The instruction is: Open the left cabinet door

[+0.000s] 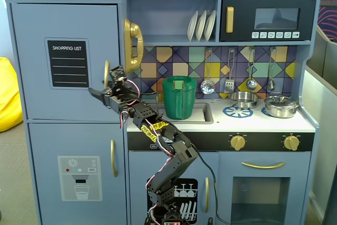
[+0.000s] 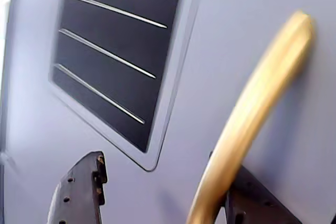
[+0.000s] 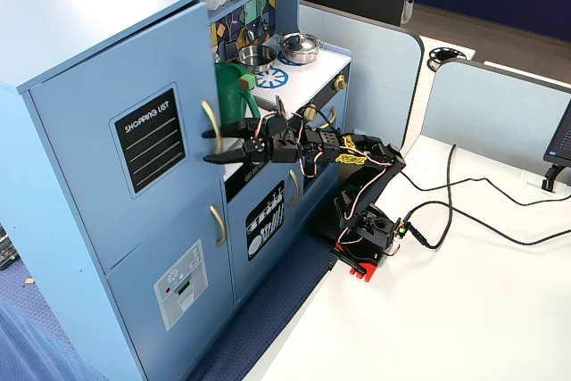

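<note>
Gold handle (image 2: pixel 247 114) of the left cabinet door (image 1: pixel 63 104) is hooked from behind by one finger of the gripper (image 3: pixel 214 145); jaws open, door lying shut.

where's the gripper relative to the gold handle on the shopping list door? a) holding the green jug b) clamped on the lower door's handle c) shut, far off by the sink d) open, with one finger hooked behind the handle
D: in the wrist view the gold handle runs down across the right dark finger of the gripper, which is hooked behind it, in front of the shopping list door.
</note>
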`<state>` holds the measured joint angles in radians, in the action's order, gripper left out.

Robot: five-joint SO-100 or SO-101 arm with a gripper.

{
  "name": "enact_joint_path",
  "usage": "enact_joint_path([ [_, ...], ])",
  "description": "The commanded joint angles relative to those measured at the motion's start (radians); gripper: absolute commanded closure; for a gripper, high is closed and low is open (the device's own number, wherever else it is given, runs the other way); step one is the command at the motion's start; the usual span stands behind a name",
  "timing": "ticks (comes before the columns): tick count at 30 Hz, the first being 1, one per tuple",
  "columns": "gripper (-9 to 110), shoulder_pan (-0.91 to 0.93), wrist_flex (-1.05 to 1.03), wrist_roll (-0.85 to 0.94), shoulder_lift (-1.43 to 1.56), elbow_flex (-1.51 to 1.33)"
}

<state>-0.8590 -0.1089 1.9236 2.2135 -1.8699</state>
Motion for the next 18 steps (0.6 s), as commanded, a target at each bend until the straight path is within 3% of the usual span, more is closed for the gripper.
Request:
enact_joint_path([
  [1, 84, -0.121, 0.051, 0.101, 0.037, 0.002],
  [18, 86, -0.193, 0.106, 0.262, 0.307, -0.147],
])
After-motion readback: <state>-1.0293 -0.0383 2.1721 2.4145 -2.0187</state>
